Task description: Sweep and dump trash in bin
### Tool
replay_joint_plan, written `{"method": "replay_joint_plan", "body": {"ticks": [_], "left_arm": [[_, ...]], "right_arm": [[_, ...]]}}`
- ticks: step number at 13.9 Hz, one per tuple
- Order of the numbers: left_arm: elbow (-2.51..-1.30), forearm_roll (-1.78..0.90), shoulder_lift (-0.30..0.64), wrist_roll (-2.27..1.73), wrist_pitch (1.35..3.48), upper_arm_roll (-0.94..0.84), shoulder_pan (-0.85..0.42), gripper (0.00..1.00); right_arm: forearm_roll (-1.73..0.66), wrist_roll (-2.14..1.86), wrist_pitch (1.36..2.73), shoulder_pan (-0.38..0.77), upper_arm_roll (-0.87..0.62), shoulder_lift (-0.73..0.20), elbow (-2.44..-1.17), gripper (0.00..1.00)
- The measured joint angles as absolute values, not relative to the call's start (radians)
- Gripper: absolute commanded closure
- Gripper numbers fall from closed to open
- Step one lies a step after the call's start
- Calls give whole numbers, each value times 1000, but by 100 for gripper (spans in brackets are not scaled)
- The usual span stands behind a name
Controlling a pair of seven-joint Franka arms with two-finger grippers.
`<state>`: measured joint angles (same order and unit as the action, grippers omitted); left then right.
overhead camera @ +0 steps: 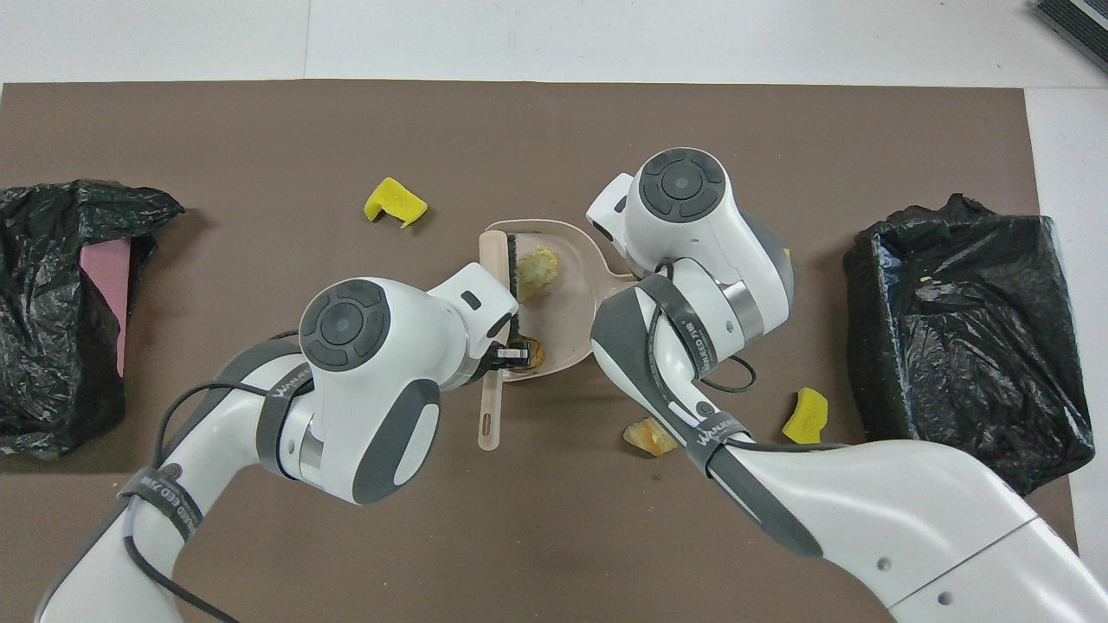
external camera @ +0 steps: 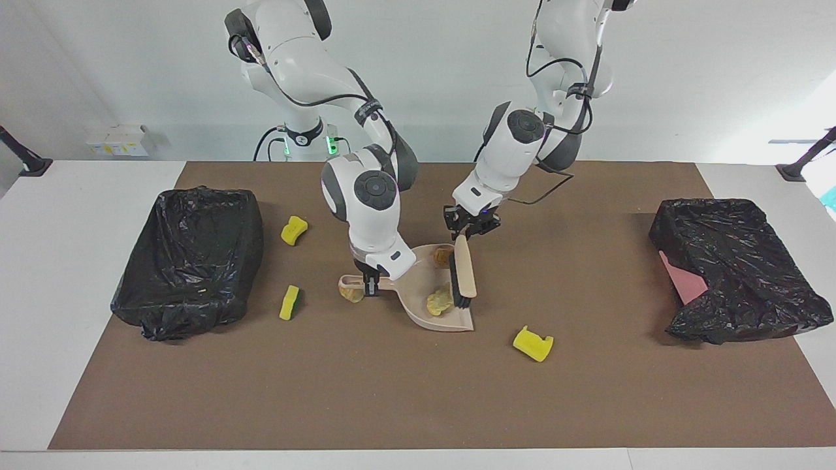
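Trash point(external camera: 440, 301) lies in your dustpan point(external camera: 418, 287) against the brush point(external camera: 463, 271); left gripper point(external camera: 467, 230) clamps brush, right gripper point(external camera: 370, 282) clamps dustpan handle.

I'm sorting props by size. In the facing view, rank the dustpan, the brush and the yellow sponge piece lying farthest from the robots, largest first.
1. Dustpan, by far.
2. Brush.
3. Yellow sponge piece, though it lies closer to the camera, which flatters it.
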<state>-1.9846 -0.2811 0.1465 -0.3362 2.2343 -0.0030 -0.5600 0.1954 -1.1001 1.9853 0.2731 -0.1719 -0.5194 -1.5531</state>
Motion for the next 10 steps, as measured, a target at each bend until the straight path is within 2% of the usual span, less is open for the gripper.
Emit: {"method": "replay_joint_plan", "body": {"ticks": [5,10], "left_arm": [[-1928,-146,166,-309,2179,7,-405,100],[-1820,-50,295,-96,2157,8,-256,100]], "right_arm": [[195,-1095,1985,273,-172,-519,-1555,100],[195,-1094,1985,272,-172,-519,-1555,100]]}}
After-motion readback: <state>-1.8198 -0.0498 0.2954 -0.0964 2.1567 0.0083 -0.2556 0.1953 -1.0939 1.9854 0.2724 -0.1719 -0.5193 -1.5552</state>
